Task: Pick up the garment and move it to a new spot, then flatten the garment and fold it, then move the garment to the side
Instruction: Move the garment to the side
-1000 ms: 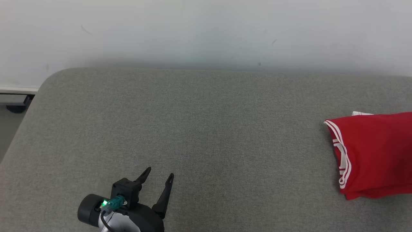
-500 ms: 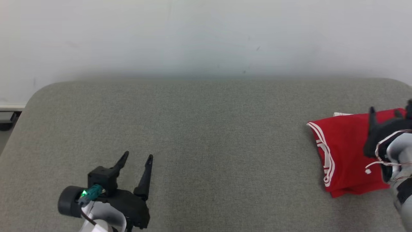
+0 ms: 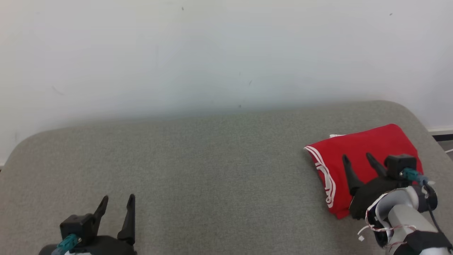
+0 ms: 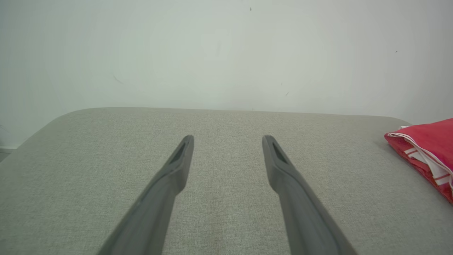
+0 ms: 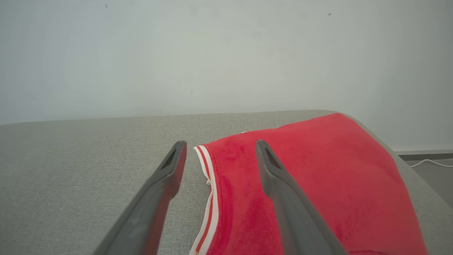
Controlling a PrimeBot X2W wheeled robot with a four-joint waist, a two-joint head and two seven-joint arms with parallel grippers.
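Head camera swung right and tilted up: more wall (image 3: 212, 53) in frame, and the surface (image 3: 212, 166) sits lower with its far-right rounded corner now showing. The garment (image 3: 375, 141) was cut off at the right edge and is now fully in frame; that is camera shift, not a move. New in the head view is the right end effector (image 3: 356, 156): out of frame a second ago, at the right edge half a second ago, now over the garment's near-left part, fingers apart and pointing far. The left end effector (image 3: 118, 197) shows lower and further left; can't separate arm move from camera shift.
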